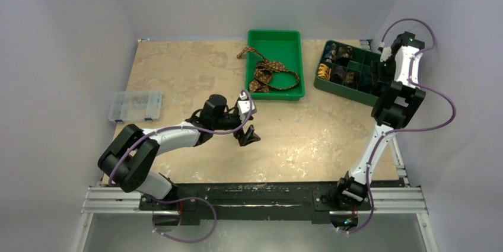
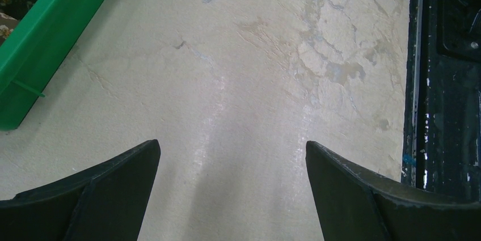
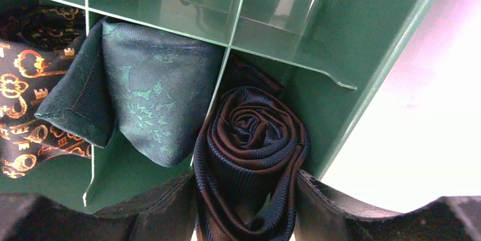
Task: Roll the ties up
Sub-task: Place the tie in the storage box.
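A loose brown patterned tie (image 1: 270, 74) lies in the green tray (image 1: 299, 68), one end hanging over its left rim. My left gripper (image 1: 249, 135) is open and empty low over the bare table; it shows the same in the left wrist view (image 2: 232, 156). My right gripper (image 3: 247, 195) is opening around a rolled navy-and-brown striped tie (image 3: 249, 150), releasing the coil in an edge compartment of the green divided organizer (image 3: 363, 54). In the top view the right gripper (image 1: 379, 77) is over the organizer's (image 1: 347, 71) right side.
The neighbouring compartments hold a dark tie with green pattern (image 3: 147, 99) and a black tie with orange keys (image 3: 22, 93). A clear plastic box (image 1: 136, 105) sits at the table's left. The green tray's corner (image 2: 45, 42) and the black rail (image 2: 448, 82) flank the left gripper.
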